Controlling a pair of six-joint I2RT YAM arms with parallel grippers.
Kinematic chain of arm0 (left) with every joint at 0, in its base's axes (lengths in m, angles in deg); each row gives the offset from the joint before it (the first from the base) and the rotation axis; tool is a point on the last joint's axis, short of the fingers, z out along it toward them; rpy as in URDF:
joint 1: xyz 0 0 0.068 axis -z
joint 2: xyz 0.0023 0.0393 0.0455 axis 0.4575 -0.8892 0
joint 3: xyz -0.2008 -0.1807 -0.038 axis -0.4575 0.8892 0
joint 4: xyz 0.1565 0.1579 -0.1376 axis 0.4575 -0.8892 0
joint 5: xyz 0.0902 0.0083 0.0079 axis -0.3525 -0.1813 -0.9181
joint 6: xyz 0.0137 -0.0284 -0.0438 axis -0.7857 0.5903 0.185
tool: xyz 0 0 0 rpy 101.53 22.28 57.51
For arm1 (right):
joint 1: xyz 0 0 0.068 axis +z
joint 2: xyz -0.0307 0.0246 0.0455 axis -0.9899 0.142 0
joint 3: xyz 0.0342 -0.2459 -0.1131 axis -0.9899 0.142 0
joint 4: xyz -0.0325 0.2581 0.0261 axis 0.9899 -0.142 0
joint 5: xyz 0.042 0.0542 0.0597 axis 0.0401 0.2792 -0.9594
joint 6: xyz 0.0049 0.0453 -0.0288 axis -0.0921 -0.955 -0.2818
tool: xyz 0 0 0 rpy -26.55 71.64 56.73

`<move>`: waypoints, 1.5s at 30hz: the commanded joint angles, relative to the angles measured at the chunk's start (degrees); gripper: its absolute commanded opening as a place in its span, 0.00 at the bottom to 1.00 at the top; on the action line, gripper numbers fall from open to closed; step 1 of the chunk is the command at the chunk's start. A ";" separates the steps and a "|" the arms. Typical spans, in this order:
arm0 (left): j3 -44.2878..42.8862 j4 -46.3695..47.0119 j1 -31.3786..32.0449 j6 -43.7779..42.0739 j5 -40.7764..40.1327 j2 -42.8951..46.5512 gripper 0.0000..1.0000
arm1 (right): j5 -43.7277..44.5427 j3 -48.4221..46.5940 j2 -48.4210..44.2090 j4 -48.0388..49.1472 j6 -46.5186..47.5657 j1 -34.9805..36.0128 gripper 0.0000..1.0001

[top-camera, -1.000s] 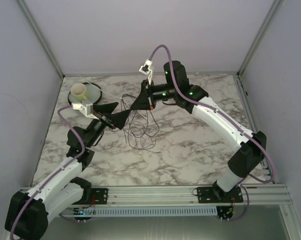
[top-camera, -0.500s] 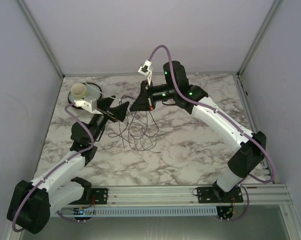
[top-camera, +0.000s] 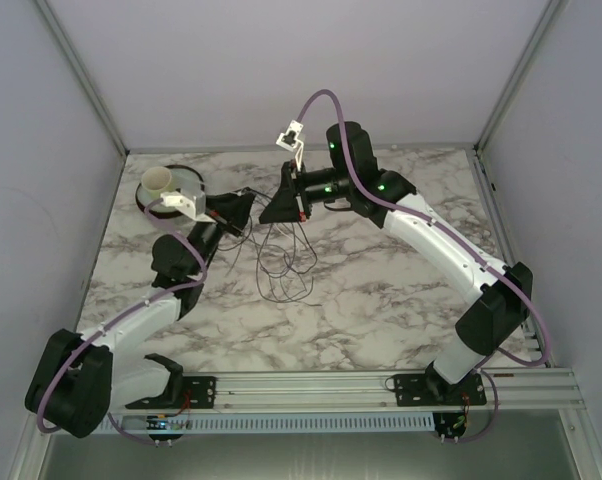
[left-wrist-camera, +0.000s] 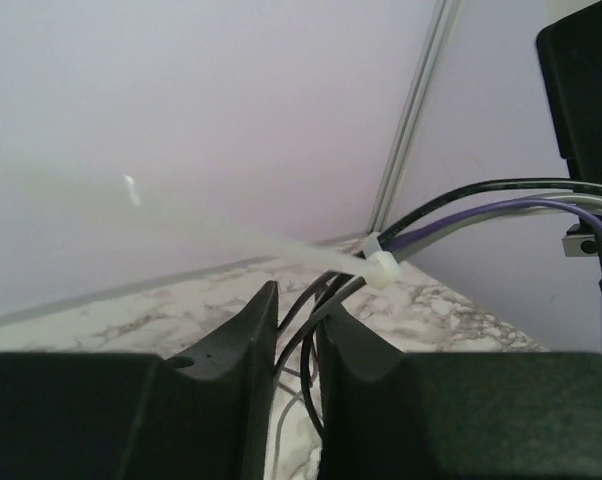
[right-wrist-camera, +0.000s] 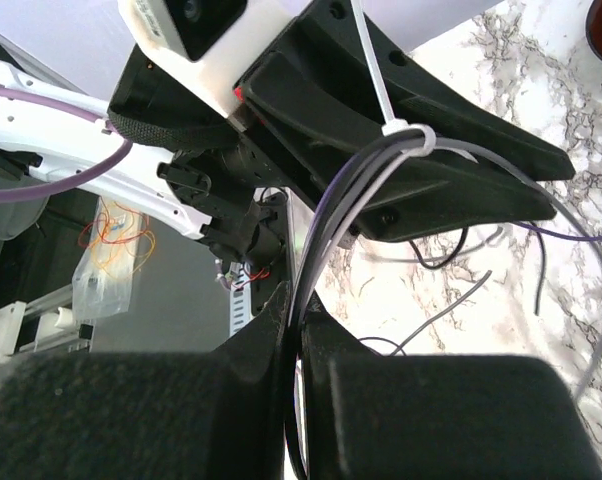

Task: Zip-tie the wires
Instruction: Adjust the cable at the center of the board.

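Above the table (top-camera: 381, 290), the wires (right-wrist-camera: 324, 225) sit pinched between narrow left fingers (left-wrist-camera: 231, 350); right fingers (right-wrist-camera: 381, 400) clamp them.

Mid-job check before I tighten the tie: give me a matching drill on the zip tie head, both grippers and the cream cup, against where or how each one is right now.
Things:
1. zip tie head
2. right gripper
3. left gripper
4. cream cup

Place or state:
A. in the black dish, far left
B. shut on the wires
C. white, looped round the wires
D. narrow gap, wires running between its fingers

Pairs: 1-C, 2-B, 3-D, 4-A
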 commanded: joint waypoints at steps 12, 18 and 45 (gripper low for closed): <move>-9.88 -40.57 0.12 -14.12 -0.45 15.00 0.00 | 20.00 -4.33 2.46 -9.39 4.81 -5.60 0.00; -19.11 -62.83 0.11 -12.84 0.65 16.76 0.00 | 36.44 -10.76 8.99 -12.48 7.86 -1.83 0.05; -33.71 -74.69 0.12 11.47 10.30 7.26 0.00 | 63.54 13.29 -1.82 20.42 11.94 -3.63 0.07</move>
